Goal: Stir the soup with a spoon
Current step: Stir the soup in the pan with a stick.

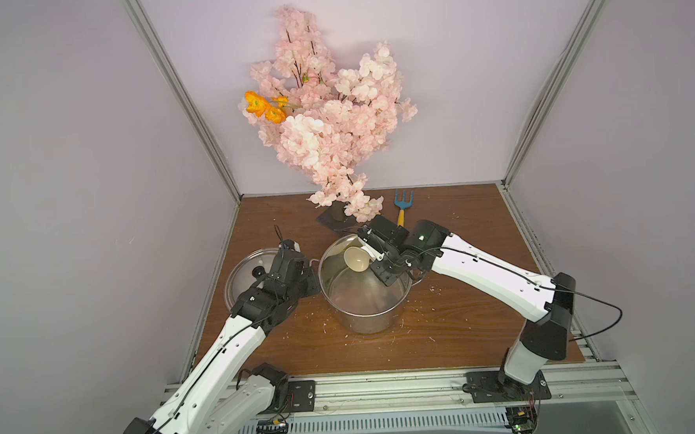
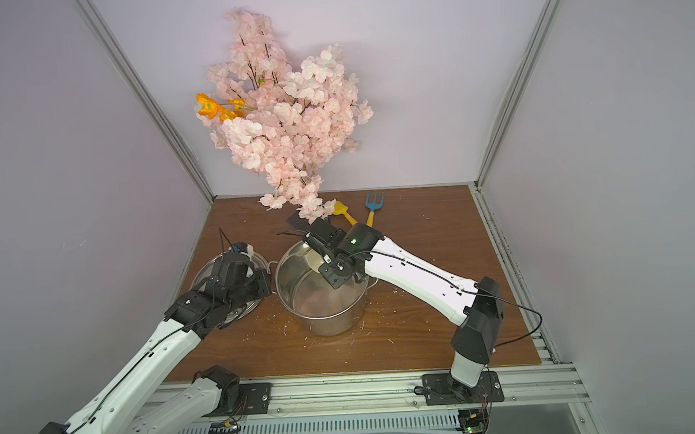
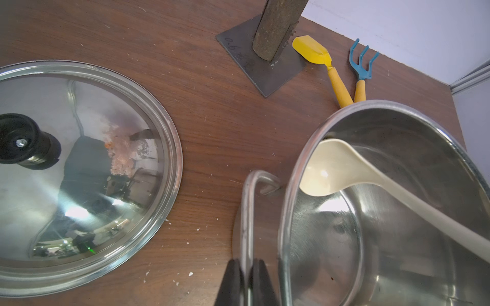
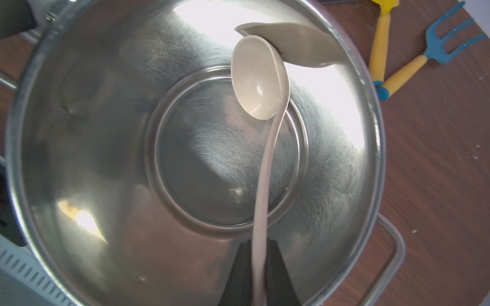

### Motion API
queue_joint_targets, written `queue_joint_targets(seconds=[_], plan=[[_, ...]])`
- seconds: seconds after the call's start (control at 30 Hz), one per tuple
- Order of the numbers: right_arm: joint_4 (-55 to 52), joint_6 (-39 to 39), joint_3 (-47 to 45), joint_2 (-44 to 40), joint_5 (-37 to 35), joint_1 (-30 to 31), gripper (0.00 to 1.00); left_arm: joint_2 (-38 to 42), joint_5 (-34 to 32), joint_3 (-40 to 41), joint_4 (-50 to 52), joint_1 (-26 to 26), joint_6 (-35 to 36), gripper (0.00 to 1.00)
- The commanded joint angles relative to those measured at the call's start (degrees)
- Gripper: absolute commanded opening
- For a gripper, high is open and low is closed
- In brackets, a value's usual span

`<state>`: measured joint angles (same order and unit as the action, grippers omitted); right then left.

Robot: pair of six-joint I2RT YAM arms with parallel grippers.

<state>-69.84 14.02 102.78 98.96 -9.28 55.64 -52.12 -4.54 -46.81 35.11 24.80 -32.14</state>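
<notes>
Right jaws clamp the ladle's handle, bowl near the stockpot's twelve o'clock wall; left jaws pinch its nine o'clock handle.

The brown wood-grain tabletop carries 5 things. A steel pot stands upright near the middle, with a loop handle on each of 2 sides. Near it on the left arm's side, not touching, a shiny round lid lies flat with its black knob up. Toward the back wall a dark square metal plate sits flat, bearing the trunk of a blossom branch. Just beside the plate lie a yellow trowel and a blue garden fork, both yellow-handled, their handle ends meeting close behind the pot. Small pale flecks are strewn over the wood, thickest around the pot.
</notes>
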Motion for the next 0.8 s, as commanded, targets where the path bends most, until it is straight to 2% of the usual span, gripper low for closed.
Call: queue_joint_targets(seconds=[0.0, 0.2, 0.33, 0.47, 0.6, 0.77], plan=[[0.1, -1.2, 2.1, 0.7, 2.7, 3.6, 0.00, -0.5, 0.8, 1.3, 1.1, -0.1, 0.4, 0.01], [-0.5, -0.4, -3.5, -3.5, 3.0, 8.4, 0.00, -1.2, 0.6, 0.7, 0.9, -0.1, 0.8, 0.01], [-2.4, 0.3, -11.9, -8.1, -0.6, 7.9, 0.00, -1.1, 0.5, 0.4, 0.9, -0.1, 0.9, 0.01], [-3.2, 0.6, -16.3, -11.4, -3.4, 4.1, 0.00, -1.0, 0.4, 0.4, 0.9, -0.1, 0.8, 0.01], [-2.2, 0.2, -15.8, -11.8, -4.8, 0.7, 0.00, -0.7, 0.5, 0.6, 0.9, -0.1, 0.7, 0.01], [-2.4, -0.6, -10.0, -6.6, -5.4, -0.7, 0.00, -0.4, 0.6, 0.8, 0.9, -0.1, 0.5, 0.01]])
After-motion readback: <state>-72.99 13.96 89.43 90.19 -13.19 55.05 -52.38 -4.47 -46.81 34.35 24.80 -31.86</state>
